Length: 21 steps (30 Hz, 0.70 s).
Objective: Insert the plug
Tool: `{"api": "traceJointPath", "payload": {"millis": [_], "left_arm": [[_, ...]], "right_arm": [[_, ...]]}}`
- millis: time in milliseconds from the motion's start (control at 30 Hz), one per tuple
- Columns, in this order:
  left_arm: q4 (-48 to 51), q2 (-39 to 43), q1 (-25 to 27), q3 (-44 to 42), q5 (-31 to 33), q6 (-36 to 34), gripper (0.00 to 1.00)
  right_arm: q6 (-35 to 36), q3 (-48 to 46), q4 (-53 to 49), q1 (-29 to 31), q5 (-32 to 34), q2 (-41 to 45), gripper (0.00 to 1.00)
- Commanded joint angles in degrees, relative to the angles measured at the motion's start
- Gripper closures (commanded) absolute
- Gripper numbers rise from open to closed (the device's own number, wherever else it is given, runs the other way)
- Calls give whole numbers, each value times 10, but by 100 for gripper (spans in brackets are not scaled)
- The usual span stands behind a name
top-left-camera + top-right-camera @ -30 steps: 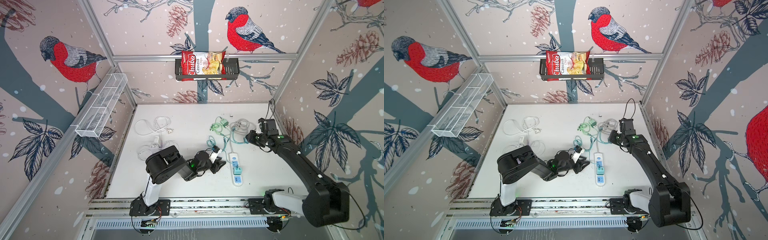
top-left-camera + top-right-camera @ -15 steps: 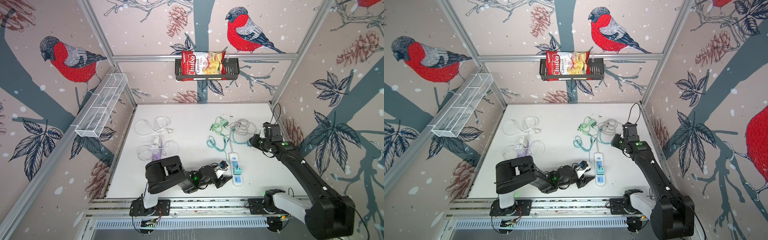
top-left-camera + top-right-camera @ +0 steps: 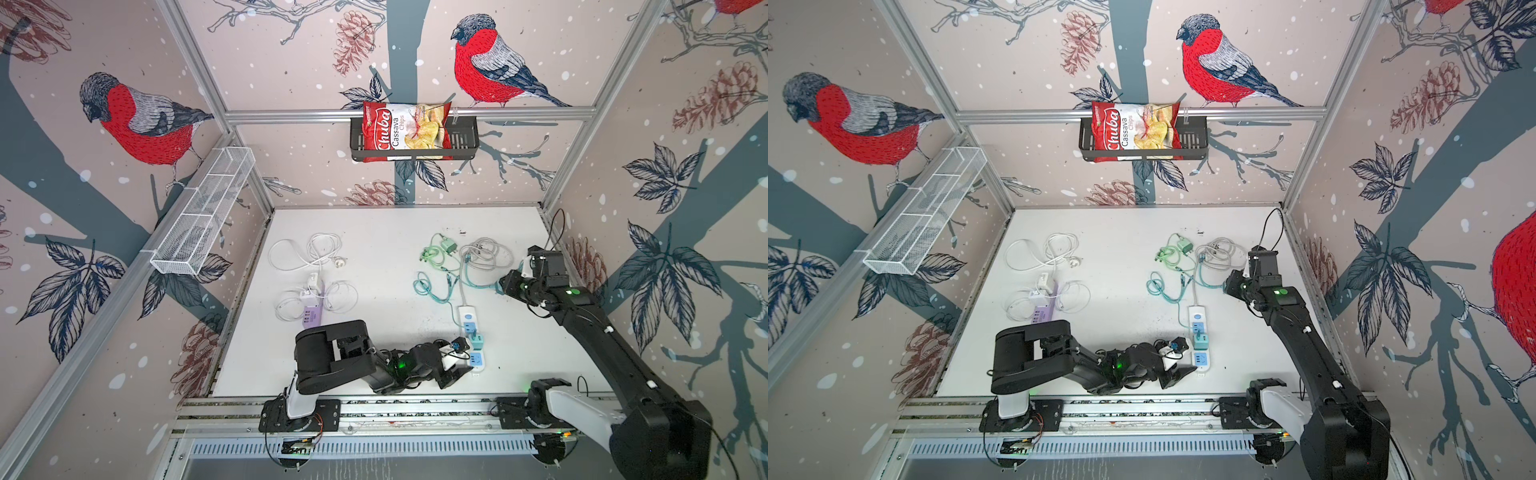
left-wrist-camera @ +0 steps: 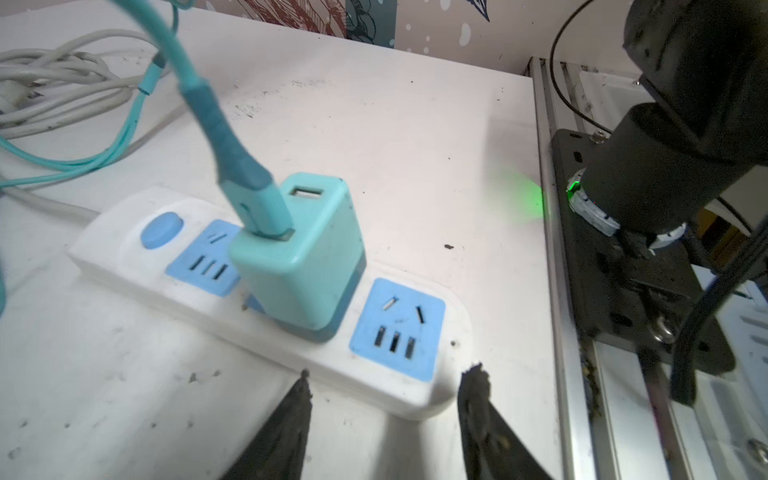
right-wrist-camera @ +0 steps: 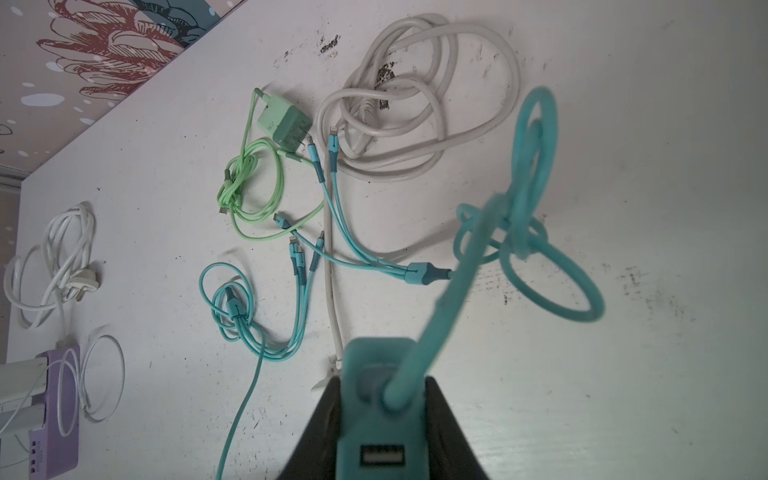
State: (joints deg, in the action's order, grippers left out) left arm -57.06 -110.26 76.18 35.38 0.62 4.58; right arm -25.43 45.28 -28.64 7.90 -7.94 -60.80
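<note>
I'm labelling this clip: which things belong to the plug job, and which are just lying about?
Job: white strip, plugged charger, held charger in right gripper.
Lying about: green charger, purple strip, white cable, chips bag, mesh basket.

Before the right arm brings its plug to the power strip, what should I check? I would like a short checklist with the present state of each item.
1. Plug held firmly: ok. The right gripper is shut on the teal charger.
2. Free socket: ok. The end socket of the power strip is empty, beside the plugged charger.
3. Strip held steady: not ok. The left gripper is open, with its tips at the strip's end and clamping nothing.
4. Prongs lined up with the slots: cannot tell. The prongs are hidden.
5. Cable free to follow: cannot tell. The teal cable hangs in tangled loops.
</note>
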Motion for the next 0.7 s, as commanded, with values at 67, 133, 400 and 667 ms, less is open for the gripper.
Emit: {"api": "traceJointPath", "payload": {"millis": [67, 133, 400, 667], "left_arm": [[44, -28, 15, 38, 16, -6, 45], [59, -38, 19, 50, 16, -10, 47], [95, -79, 19, 97, 66, -7, 47], [155, -119, 7, 164, 158, 59, 46]], "right_arm": [[12, -3, 24, -3, -15, 8, 78], [14, -5, 24, -4, -17, 11, 78], [10, -4, 17, -9, -16, 23, 77], [-40, -43, 13, -3, 34, 33, 77]]}}
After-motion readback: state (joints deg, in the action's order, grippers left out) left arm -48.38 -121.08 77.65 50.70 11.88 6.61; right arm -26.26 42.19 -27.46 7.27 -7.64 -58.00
